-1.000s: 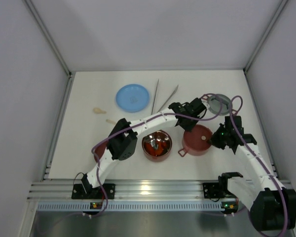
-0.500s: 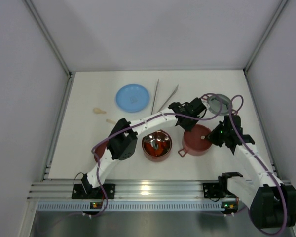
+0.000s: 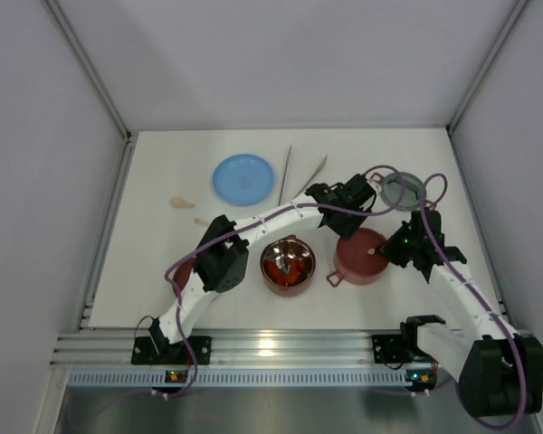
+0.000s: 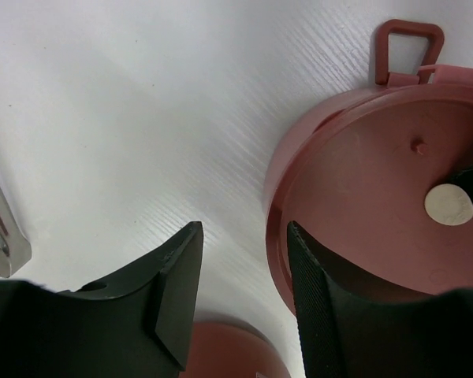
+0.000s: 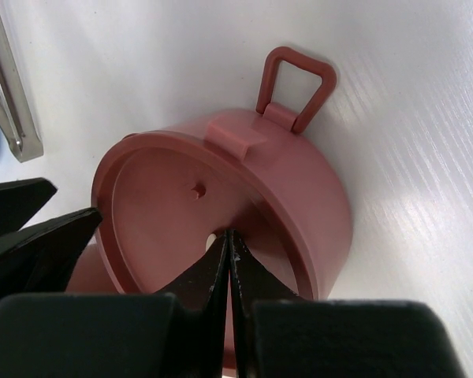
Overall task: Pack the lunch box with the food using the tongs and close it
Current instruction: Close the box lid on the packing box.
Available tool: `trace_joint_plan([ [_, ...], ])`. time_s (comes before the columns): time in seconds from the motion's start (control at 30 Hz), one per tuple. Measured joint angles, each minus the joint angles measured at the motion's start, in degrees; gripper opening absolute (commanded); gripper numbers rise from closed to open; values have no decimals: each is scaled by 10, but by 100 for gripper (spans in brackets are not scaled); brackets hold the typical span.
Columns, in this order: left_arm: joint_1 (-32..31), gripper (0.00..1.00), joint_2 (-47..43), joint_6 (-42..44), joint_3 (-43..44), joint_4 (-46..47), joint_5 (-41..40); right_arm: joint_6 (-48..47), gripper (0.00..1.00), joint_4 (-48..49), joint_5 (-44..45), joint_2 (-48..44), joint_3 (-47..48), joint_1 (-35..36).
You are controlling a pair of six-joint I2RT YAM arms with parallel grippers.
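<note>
Left wrist footage shows the left gripper half parted and empty, hung over the rim of the lidded bowl, on whose lid a pale beige piece is seen. The right gripper is shut and empty, its tips set down at that piece. Were either arm swung sideways, the bowl could be shoved and the piece knocked off; the tongs lie apart, near the blue plate.

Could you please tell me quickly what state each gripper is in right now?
Left gripper: open, fingers apart, holding nothing, beside the red bowl.
Right gripper: closed, fingers pressed together over that bowl's lid, nothing visibly held.
</note>
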Motion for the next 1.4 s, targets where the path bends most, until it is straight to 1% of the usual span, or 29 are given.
trace_joint_plan([
  [0.13,0,48,-24,2,0,0,1,1,0,-2,3,-2,0,0],
  [0.2,0,44,-35,5,4,-2,2,1,0,-5,8,-8,1,0],
  [0.3,0,39,-37,8,20,-4,2,1,0,-14,19,-17,1,0],
  [0.37,0,38,-37,10,22,-8,4,1,0,-25,28,-23,4,0],
  [0.53,0,28,-37,10,22,-17,7,-1,0,-73,59,-35,18,0],
  [0.67,0,25,-38,10,22,-24,27,-5,0,-98,70,-39,24,0],
  [0.87,-3,18,-53,10,11,-27,59,-5,0,-106,72,-43,24,0],
  [1.17,-17,18,-65,6,-86,-22,116,-5,0,-105,72,-42,24,0],
  [1.4,-20,18,-61,-2,-91,-21,124,-6,0,-101,72,-38,24,0],
])
